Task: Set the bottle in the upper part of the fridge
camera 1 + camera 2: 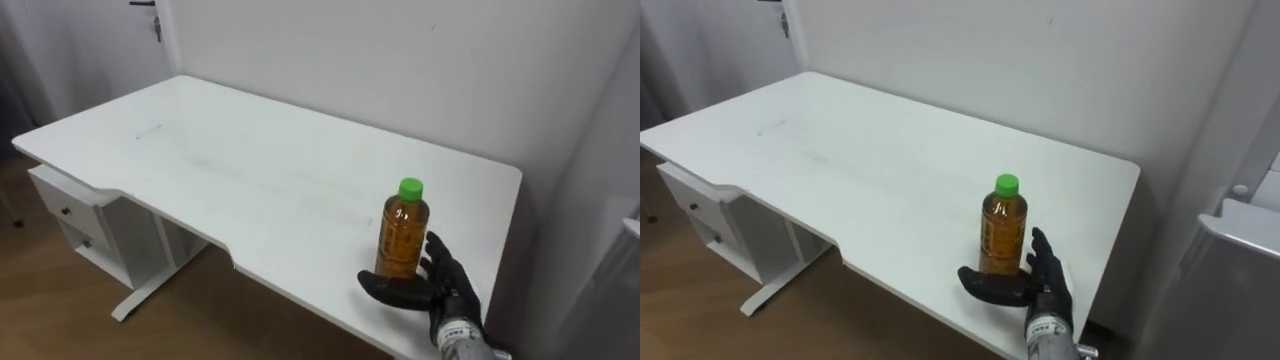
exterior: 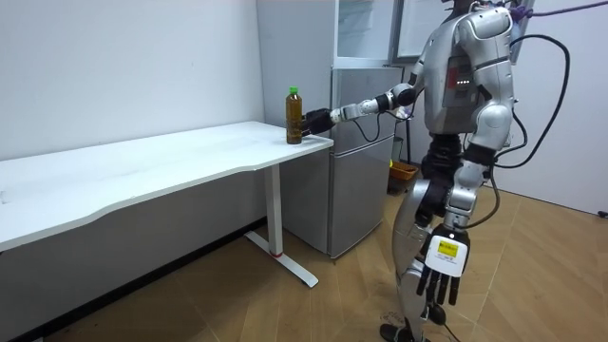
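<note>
The bottle (image 1: 402, 235), full of brown drink with a green cap, stands straight up on the white table (image 1: 250, 170), close to the table's front edge at the end next to the grey fridge (image 2: 361, 190). The robot's right hand (image 1: 447, 287) reaches over that end of the table and is open beside the bottom of the bottle, thumb across the front and fingers standing off to its right. The left hand (image 2: 442, 275) hangs down away from the table, with loose, straight fingers holding nothing.
</note>
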Controlling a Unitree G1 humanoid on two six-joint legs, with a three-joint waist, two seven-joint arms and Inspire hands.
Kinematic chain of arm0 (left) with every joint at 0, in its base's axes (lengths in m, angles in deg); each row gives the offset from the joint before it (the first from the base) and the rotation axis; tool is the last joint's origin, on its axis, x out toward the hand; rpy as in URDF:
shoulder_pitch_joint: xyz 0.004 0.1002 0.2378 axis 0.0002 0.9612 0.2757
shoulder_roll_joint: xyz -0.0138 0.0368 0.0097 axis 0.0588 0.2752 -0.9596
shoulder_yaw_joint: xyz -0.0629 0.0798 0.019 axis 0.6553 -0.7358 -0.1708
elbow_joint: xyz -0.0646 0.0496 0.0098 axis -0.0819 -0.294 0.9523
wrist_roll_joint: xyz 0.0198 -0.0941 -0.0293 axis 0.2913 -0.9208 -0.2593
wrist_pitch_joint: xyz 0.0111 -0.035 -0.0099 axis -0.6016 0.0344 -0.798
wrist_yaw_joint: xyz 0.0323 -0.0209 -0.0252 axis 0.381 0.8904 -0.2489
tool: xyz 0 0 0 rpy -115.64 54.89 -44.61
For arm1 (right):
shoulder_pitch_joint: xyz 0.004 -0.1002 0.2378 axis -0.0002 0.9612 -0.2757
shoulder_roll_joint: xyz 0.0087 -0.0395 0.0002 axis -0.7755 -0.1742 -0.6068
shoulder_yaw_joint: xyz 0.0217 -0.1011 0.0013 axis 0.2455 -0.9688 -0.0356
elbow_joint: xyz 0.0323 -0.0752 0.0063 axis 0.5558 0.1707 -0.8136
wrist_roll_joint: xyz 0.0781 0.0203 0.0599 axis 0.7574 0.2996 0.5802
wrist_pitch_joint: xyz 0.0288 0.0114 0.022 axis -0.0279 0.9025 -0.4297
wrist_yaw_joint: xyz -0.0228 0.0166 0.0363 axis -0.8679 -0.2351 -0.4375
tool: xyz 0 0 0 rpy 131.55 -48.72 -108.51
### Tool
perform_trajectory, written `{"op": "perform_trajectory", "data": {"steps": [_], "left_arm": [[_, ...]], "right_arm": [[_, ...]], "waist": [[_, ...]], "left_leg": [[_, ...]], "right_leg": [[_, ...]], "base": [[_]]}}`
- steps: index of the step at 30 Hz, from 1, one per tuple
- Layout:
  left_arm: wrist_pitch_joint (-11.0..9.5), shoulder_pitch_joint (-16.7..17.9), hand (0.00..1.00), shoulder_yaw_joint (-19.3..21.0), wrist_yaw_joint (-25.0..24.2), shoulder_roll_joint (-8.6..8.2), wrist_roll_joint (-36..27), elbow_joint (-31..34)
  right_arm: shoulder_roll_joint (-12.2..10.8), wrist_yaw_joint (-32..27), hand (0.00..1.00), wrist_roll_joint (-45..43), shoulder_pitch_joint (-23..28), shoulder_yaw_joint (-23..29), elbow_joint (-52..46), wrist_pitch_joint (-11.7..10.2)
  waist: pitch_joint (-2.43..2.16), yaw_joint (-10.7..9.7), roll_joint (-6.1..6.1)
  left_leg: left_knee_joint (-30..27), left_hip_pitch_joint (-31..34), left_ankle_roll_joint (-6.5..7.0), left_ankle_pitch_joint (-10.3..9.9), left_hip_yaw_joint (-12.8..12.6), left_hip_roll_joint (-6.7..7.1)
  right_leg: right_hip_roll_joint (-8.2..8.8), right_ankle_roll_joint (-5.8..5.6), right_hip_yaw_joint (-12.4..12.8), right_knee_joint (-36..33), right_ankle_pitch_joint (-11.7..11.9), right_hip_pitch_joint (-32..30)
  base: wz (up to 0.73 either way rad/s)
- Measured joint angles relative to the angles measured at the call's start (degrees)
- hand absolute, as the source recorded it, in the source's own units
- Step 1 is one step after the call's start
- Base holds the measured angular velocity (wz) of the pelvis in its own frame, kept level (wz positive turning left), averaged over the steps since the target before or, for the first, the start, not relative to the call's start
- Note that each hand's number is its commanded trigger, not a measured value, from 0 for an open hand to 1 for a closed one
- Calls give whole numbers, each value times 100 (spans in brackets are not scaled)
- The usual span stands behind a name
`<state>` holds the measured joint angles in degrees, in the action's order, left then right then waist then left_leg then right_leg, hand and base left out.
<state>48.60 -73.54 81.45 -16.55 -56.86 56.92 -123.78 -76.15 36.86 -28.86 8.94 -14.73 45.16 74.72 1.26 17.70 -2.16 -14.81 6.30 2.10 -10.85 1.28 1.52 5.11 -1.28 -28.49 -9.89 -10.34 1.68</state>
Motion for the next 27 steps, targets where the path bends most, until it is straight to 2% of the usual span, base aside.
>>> {"op": "perform_trajectory", "data": {"steps": [8,12,22,24,27], "left_arm": [[-25,0,0,-12,2,-37,-12,2],[-50,18,0,-14,5,-36,-13,4],[-210,16,0,-16,17,-24,-230,7],[-261,11,0,-16,15,-24,-223,5],[-308,-9,0,-15,7,-12,-226,-2]], "right_arm": [[1,-312,0,-17,-7,-3,26,-3],[4,-471,0,-90,-189,-7,394,-107],[20,-798,0,-119,-300,-10,465,-329],[25,-829,0,-387,-314,-9,464,-330],[54,-892,0,-797,-355,-8,467,-330]], "waist": [[8,11,9],[15,22,4],[46,27,-63],[48,38,-71],[50,175,-86]], "left_leg": [[1,-3,-4,18,98,14],[11,23,-11,34,126,20],[2,245,-13,58,134,21],[-2,291,-13,59,132,20],[7,346,-12,68,78,13]], "right_leg": [[3,0,-96,7,0,39],[8,0,-148,1,0,26],[24,0,-156,-77,0,-226],[25,0,-152,-80,0,-274],[25,2,-96,-93,1,-362]], "base": [[5],[6],[0],[-2],[-8]]}}
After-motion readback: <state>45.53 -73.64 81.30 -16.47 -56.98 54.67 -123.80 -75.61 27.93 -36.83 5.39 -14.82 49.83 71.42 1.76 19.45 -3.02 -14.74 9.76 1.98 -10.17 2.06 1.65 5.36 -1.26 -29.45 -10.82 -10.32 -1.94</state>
